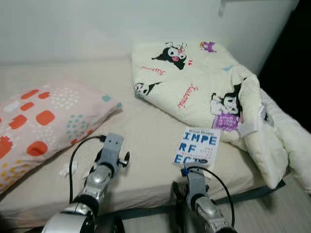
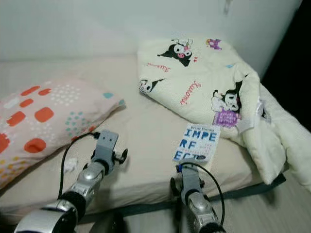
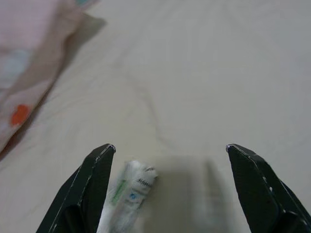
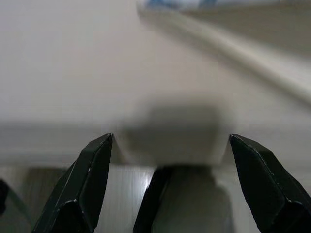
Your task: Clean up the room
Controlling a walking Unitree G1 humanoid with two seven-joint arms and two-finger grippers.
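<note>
Reaching our left gripper [image 3: 167,184], jaws wide, over the bed [image 1: 146,131] | crumpled wrapper [image 3: 129,194] lies at its 7 o'clock beside the left finger, long axis along the fingers | right gripper [image 4: 167,179] wide at the bed edge, book [image 1: 197,145] at 12 o'clock

Your left gripper [image 3: 167,150] and right gripper [image 4: 170,138] both reach forward, fingers spread wide, each arm bent low

One pillow [image 1: 41,121], one blanket [image 1: 194,87], one book [image 1: 197,146]
</note>
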